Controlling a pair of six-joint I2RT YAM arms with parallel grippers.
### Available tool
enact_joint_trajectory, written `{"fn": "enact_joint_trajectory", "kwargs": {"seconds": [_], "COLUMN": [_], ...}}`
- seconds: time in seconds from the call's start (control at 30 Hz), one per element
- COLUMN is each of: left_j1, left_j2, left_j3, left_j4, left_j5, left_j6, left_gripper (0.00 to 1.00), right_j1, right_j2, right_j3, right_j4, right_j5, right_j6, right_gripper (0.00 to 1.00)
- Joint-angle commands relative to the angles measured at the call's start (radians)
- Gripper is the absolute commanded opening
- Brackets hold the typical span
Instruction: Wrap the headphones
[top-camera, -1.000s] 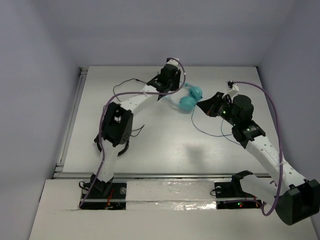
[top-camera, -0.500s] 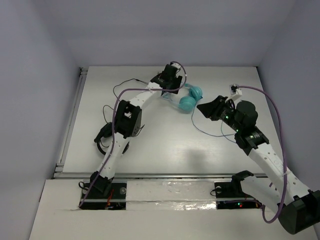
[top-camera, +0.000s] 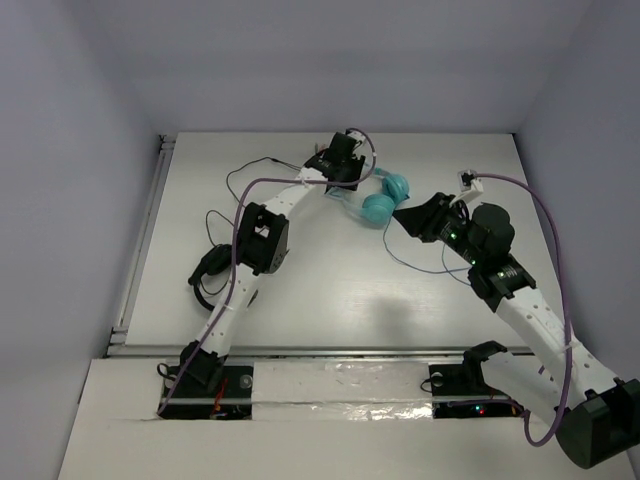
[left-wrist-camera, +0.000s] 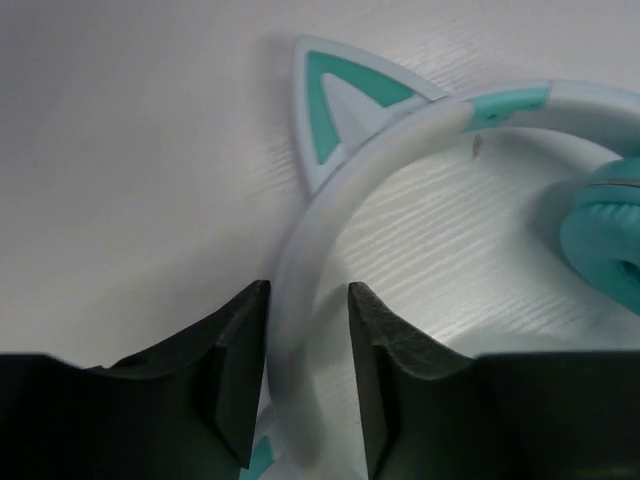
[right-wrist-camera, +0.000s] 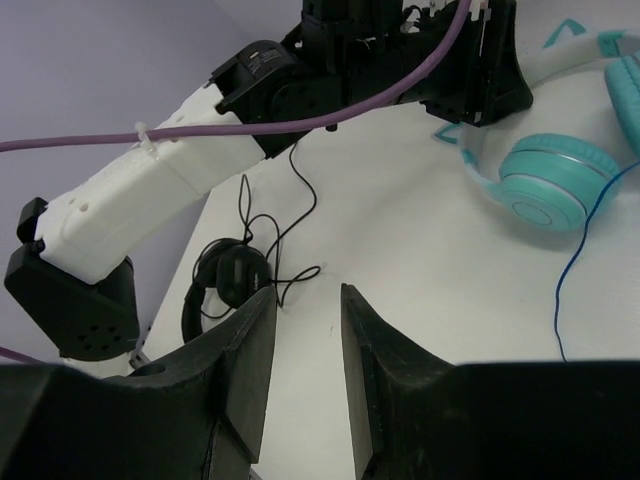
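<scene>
White tabletop (top-camera: 330, 290), boxed in by pale lilac walls (top-camera: 70, 150), carries two white-and-black robot arms bolted at its near edge. The left arm (top-camera: 285, 198) reaches to the far middle of the table, where the left gripper (left-wrist-camera: 307, 300) is closing around the pale headband (left-wrist-camera: 335, 190) of the headphones (top-camera: 382, 203). The band sits between both fingers just below a cat-ear point (left-wrist-camera: 340, 95). The right arm (top-camera: 525, 305) leans in from the right. The right gripper (right-wrist-camera: 305, 293) hangs above the table just beside the teal cups (right-wrist-camera: 548, 185), jaws parted with nothing between them. The headphones lie flat at the far centre, between the two grippers. A black headset (top-camera: 205, 275) sits near the left arm's elbow. A thin blue cord (top-camera: 400, 255) trails from the cups toward the near side, and a thin black wire (top-camera: 240, 175) loops at far left.
</scene>
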Motion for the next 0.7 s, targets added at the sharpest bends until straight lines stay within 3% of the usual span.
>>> {"fn": "enact_joint_trajectory", "kwargs": {"seconds": [0.0,0.03,0.13,0.3,0.43,0.47,0.6,0.67], "left_j1": [0.023,0.023,0.045,0.054,0.072,0.088,0.126,0.140], "left_j2": [0.054,0.055,0.051,-0.072,-0.239,-0.326,-0.530,-0.653], "left_j3": [0.075,0.072,0.037,-0.150,-0.382,-0.429,-0.582,-0.650], "left_j4": [0.003,0.005,0.005,0.084,0.172,0.196,0.279,0.289], "left_j5": [0.098,0.105,0.106,0.050,0.046,0.061,0.153,0.193], "left_j6": [-0.050,-0.058,-0.068,-0.073,-0.139,-0.183,-0.294,-0.326], "left_gripper": [0.32,0.19,0.00,0.00,0.00,0.00,0.00,0.00], "right_j1": [0.009,0.009,0.009,0.009,0.009,0.009,0.009,0.009], "right_j2": [-0.014,-0.020,-0.030,-0.024,0.003,0.011,0.040,0.042], "right_j3": [-0.001,-0.001,0.004,-0.001,-0.022,-0.022,-0.022,-0.015], "right_j4": [0.058,0.056,0.052,0.061,0.073,0.073,0.073,0.072], "right_j5": [0.007,0.016,0.028,0.039,0.034,0.034,0.082,0.109], "right_j6": [-0.001,-0.001,-0.001,-0.006,-0.012,-0.021,-0.050,-0.073], "right_gripper": [0.38,0.38,0.38,0.32,0.07,0.07,0.07,0.27]}}
